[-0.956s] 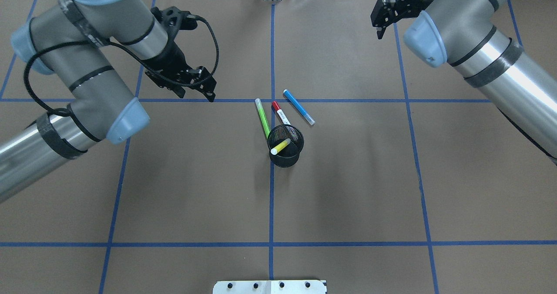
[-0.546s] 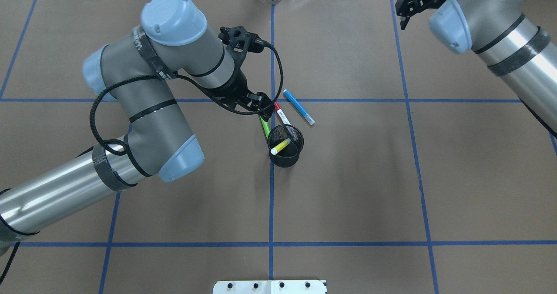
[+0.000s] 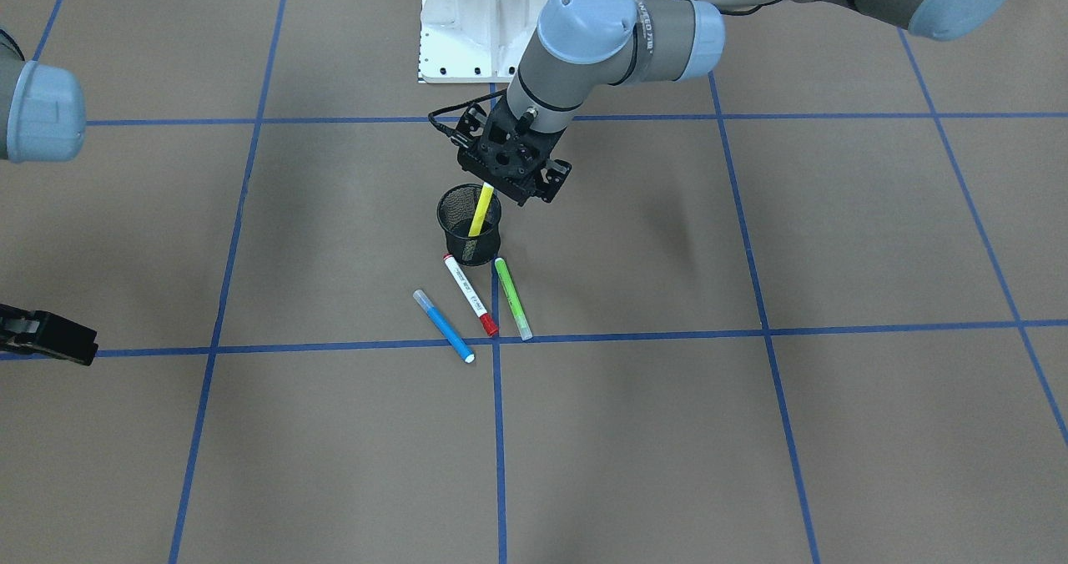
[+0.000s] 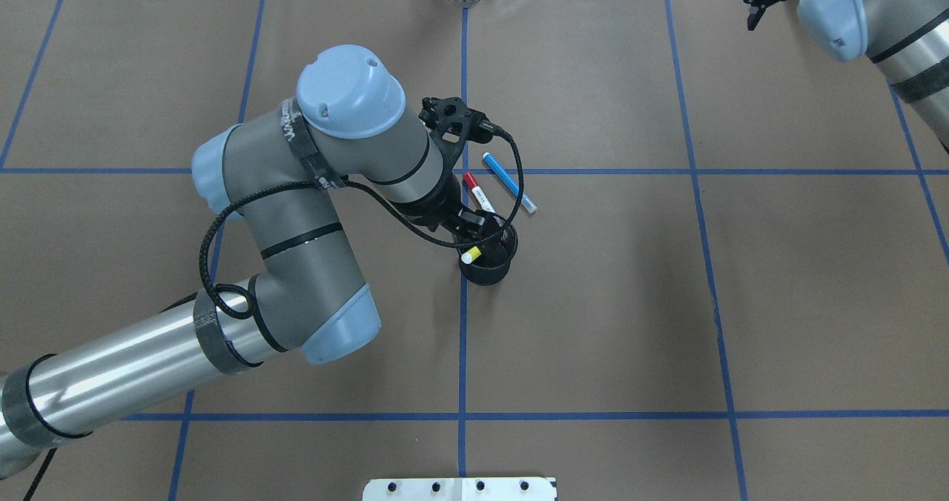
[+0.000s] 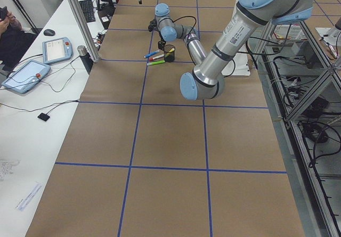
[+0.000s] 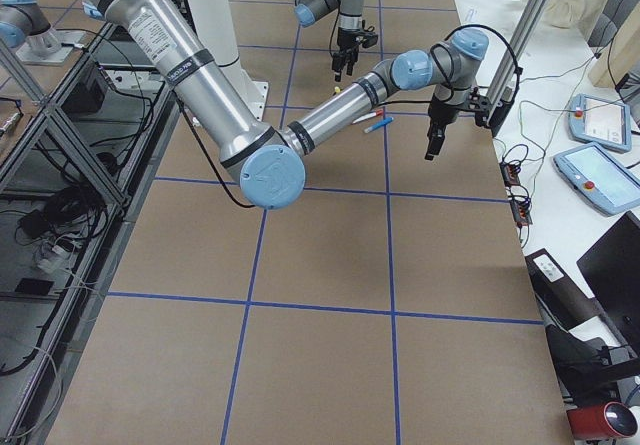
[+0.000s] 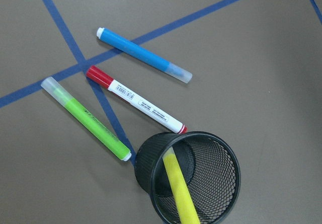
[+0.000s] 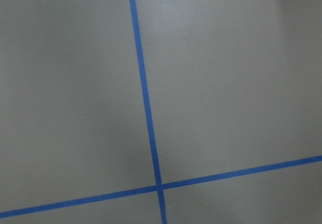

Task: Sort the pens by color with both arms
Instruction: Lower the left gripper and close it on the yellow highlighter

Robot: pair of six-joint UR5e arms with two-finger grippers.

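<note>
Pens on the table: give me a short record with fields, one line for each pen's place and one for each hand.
yellow highlighter: tilted inside the black mesh cup
lime green highlighter: flat on the table, one end by the cup
red-ended white pen: flat, between the green and the blue
blue pen: flat, farthest from the cup
left hand: above the cup, at the yellow highlighter's top; grip unclear
right hand: far from the pens, near the table's edge; open or shut unclear
</note>
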